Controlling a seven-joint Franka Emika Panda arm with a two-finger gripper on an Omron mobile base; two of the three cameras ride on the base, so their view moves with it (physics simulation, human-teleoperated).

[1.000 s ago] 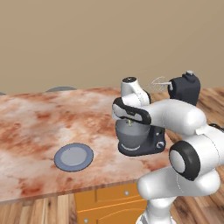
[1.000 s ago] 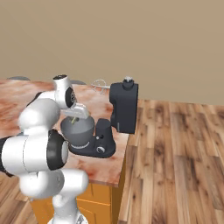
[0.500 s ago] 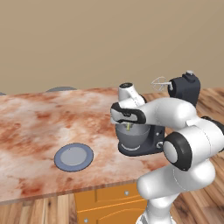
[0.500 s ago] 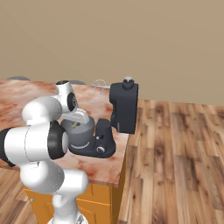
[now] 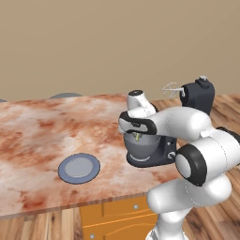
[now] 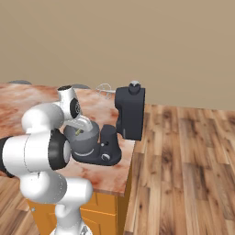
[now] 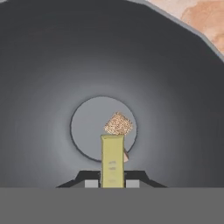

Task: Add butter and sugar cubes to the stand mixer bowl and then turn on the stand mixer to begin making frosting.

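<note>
Hand view looks straight down into the bowl [image 7: 43, 87]; the hand [image 7: 112, 183] grips the butter [image 7: 112, 159] upright above a sugar cube [image 7: 118, 123]. Mixer [image 5: 197, 96] stands at the counter's [image 5: 37, 131] right edge.

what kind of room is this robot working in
Most likely a kitchen: a marble-look counter over wooden cabinets, with a black stand mixer and a blue-grey plate on it.

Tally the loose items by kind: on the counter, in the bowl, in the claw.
Butter stick, in the claw: 1
Sugar cubes visible on the bowl floor: 1, maybe a second behind the butter
Plate on the counter: 1
Stand mixer: 1
Total: 4 sure
</note>
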